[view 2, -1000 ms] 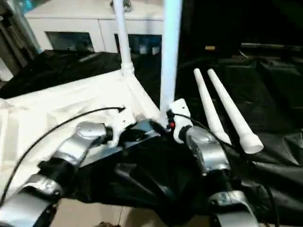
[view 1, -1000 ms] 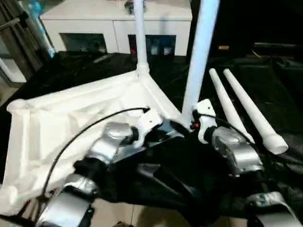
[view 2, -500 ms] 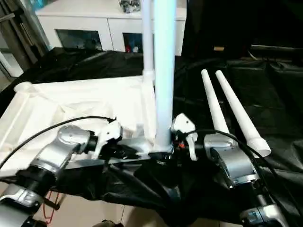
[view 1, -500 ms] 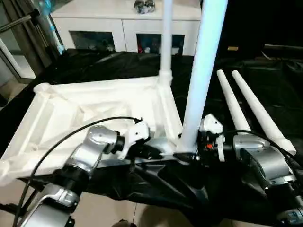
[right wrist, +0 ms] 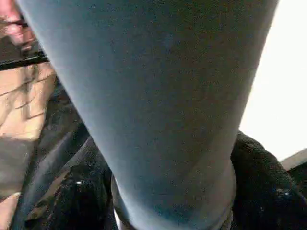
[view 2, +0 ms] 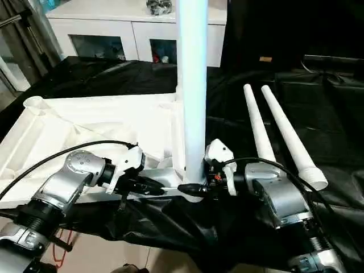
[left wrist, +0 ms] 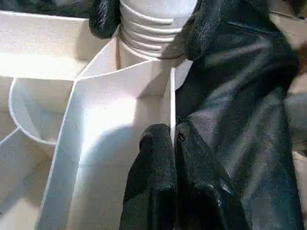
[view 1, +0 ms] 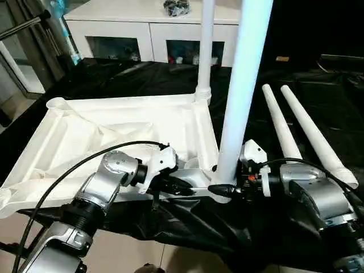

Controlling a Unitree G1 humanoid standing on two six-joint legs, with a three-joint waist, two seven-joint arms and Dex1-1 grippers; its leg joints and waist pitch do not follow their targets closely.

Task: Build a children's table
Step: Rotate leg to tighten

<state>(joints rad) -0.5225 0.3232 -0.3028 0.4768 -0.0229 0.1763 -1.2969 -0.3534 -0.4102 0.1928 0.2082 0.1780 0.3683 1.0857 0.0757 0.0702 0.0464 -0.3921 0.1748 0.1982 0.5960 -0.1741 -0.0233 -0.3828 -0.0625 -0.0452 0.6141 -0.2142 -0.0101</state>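
two loose legs [view 1: 307, 133] lie right of the tabletop [view 1: 114, 133]

The robot's two arms are shiny silver and round, with black rings at the joints. Each wrist has a white block. The left pincer [view 1: 190, 188] and right pincer [view 1: 219, 189] have black fingers. A thin black cable [view 1: 85, 164] loops behind the left pincer.

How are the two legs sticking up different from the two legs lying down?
The two standing legs are upright, plugged into corner sockets of the upside-down tabletop. The two loose legs lie side by side on the black cloth, not joined to anything. The right gripper sits at the base of the nearer standing leg; nothing touches the loose legs. All four are white tapered tubes.
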